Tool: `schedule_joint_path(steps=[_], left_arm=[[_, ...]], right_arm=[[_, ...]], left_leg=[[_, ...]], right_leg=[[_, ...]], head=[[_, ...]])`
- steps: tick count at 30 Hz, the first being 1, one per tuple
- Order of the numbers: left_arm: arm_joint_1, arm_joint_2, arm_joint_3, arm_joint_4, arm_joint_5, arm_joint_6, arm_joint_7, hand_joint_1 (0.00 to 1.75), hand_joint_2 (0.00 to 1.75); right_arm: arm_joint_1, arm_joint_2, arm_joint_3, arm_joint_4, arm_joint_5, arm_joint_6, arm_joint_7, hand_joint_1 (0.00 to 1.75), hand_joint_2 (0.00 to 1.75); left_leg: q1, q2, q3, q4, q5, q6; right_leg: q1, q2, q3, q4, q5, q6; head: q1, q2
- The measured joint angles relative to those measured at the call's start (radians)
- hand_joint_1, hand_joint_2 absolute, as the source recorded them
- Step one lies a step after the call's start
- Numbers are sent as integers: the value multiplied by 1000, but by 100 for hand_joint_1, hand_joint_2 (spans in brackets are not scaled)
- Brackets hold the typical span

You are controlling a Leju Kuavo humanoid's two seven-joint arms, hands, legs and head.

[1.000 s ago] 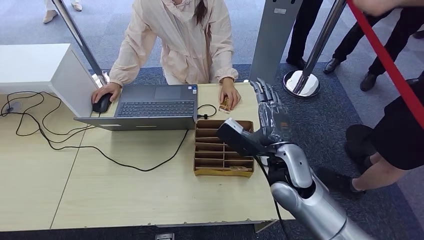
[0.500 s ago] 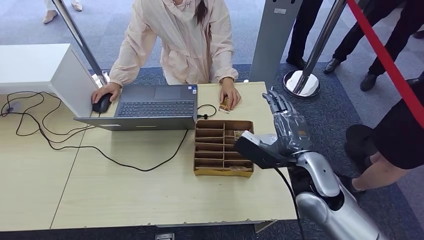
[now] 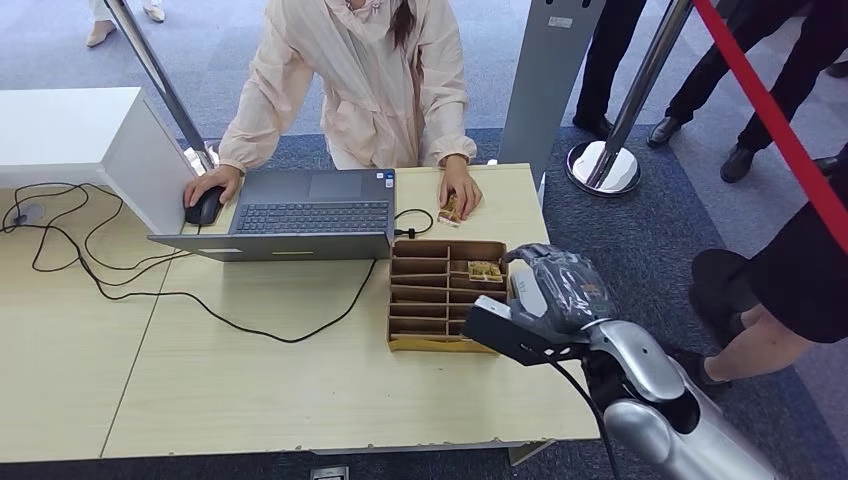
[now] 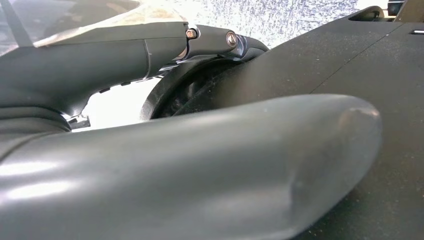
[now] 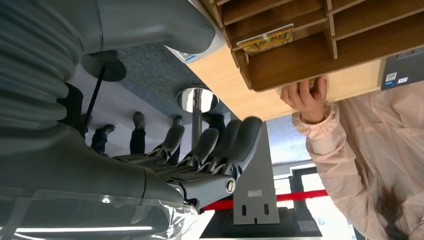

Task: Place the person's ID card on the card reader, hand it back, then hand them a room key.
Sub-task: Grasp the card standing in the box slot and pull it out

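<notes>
My right hand [image 3: 555,290] hovers at the right end of the brown cardboard divider box [image 3: 440,345], palm down, holding nothing. The right wrist view has its fingers [image 5: 210,145] stretched out and apart, off the table edge. A yellowish card [image 3: 485,268] lies in the box's far right slot, and it appears again as the card [image 5: 265,39] close to the hand. Across the table a person's hand [image 3: 460,195] rests on a small card [image 3: 449,211]. My left hand [image 4: 200,165] hangs by my body with thumb and finger straight, nothing between them.
A grey laptop [image 3: 310,215] sits left of the box, and the person's other hand is on a black mouse [image 3: 205,207]. Black cables [image 3: 120,285] trail over the left of the table. A stanchion base [image 3: 603,166], a red rope [image 3: 770,110] and bystanders' legs stand to the right.
My right hand dropped from an upright, fingers-up pose and tipped forward, ending low beside the box's right end. The person has not moved.
</notes>
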Motion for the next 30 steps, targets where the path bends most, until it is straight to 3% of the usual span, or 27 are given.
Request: schedule_joint_path(steps=[4, 13, 17, 26, 30], left_arm=[[0, 0, 2, 0, 0, 0, 0, 0, 0], [0, 0, 5, 0, 0, 0, 3, 0, 0], [0, 0, 5, 0, 0, 0, 4, 0, 0], [0, 0, 5, 0, 0, 0, 7, 0, 0], [0, 0, 5, 0, 0, 0, 8, 0, 0]], right_arm=[[0, -6, 15, -5, -12, 8, 5, 30, 175], [0, -10, 56, -6, -24, 12, 20, 25, 175], [2, -8, 80, -6, -16, 14, 25, 32, 175], [11, 11, 146, 13, 12, 9, 35, 73, 175], [11, 18, 165, 22, 16, 6, 35, 72, 175]], left_leg=[[0, 0, 0, 0, 0, 0], [0, 0, 0, 0, 0, 0], [0, 0, 0, 0, 0, 0], [0, 0, 0, 0, 0, 0], [0, 0, 0, 0, 0, 0]], right_leg=[[0, 0, 0, 0, 0, 0], [0, 0, 0, 0, 0, 0], [0, 0, 0, 0, 0, 0], [0, 0, 0, 0, 0, 0], [0, 0, 0, 0, 0, 0]], head=[[0, 0], [0, 0], [0, 0], [0, 0], [0, 0]])
